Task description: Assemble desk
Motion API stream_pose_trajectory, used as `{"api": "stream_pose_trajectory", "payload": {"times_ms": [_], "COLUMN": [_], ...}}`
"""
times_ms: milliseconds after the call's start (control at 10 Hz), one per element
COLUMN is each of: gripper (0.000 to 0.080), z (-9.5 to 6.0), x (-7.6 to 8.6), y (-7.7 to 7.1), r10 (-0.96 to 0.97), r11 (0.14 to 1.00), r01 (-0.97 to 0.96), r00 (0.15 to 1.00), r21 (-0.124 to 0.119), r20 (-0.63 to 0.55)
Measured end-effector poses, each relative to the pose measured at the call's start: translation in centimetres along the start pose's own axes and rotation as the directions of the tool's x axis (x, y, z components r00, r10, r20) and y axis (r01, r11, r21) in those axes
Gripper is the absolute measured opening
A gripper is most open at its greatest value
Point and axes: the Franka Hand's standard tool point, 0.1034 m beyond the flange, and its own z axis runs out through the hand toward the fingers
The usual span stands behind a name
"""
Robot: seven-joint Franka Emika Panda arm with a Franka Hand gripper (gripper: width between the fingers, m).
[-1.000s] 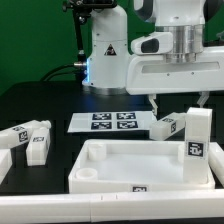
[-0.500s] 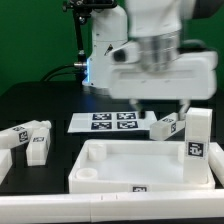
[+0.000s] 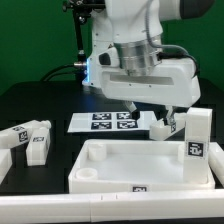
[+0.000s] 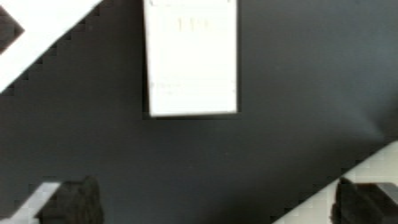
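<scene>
Black table [image 3: 40, 105]: white rimmed desk top [image 3: 130, 166], chunky tagged legs [image 3: 197, 130]; hand [image 4: 217, 203] open, empty.

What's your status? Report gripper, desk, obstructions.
Gripper open, empty, hovering near loose leg. Top flat on table, one leg upright at a corner, other legs lying apart. No obstruction seen.

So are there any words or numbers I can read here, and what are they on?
No words or numbers can be read.
marker board: four black-and-white square tags, patterns only.
desk top and legs: small square tags, patterns only.
white piece in the wrist view: faint marks, too blurred to read.
</scene>
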Motion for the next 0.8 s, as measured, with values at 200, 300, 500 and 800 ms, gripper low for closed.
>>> {"api": "stream_pose_trajectory", "payload": {"times_ms": [200, 300, 500, 800], "gripper": [0.0649, 0.0649, 0.0649, 0.0649], "z": [0.0, 0.0, 0.1, 1.1], "x": [-1.2, -2.0, -2.5, -2.1], "y": [0.0, -0.1, -0.2, 0.2], "r10": [0.037, 0.047, 0.042, 0.035], "r11": [0.999, 0.999, 0.999, 0.999], "r01": [-0.038, -0.045, -0.033, -0.033], "r00": [0.984, 0.969, 0.929, 0.862], "r21": [0.002, -0.014, -0.031, -0.012], "r20": [0.172, 0.242, 0.367, 0.506]}}
